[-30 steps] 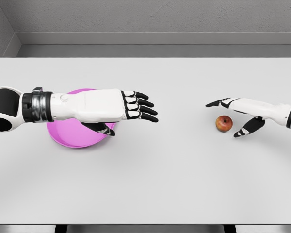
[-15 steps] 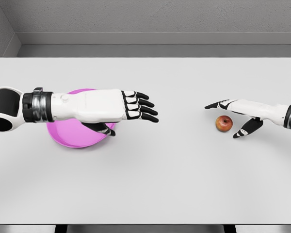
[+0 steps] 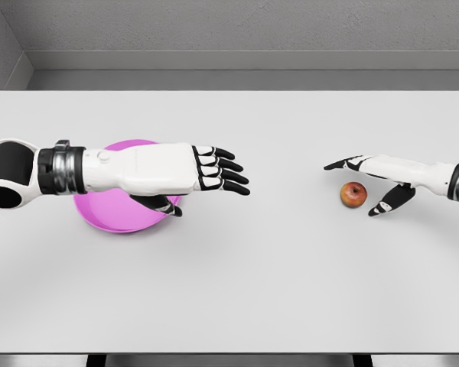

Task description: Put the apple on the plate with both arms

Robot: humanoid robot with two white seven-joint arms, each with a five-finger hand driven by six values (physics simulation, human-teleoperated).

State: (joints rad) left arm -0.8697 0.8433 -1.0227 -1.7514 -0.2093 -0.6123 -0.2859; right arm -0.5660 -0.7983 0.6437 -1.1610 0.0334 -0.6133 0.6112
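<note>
- Two hands in view, neither holding anything.
- right hand point(image 3: 379, 183): fingers spread wide, thumb low and forefinger stretched out, forming an open cradle around the apple point(image 3: 353, 194). Looks like a pre-grasp pose, set to close from the side.
- apple: sits on the bench point(image 3: 275, 275) at right, upright, in the gap between thumb and forefinger (contact not clear, seems just apart).
- left hand point(image 3: 206, 172): fingers extended flat and relaxed, palm down, hovering over the right edge of the pink plate point(image 3: 107, 218). Probably parked mid-bench to take a handover.
- plate: far left, well apart from the apple, hence both arms needed.
- Status: grasp not yet made; next step is closing the right hand on the fruit.
</note>
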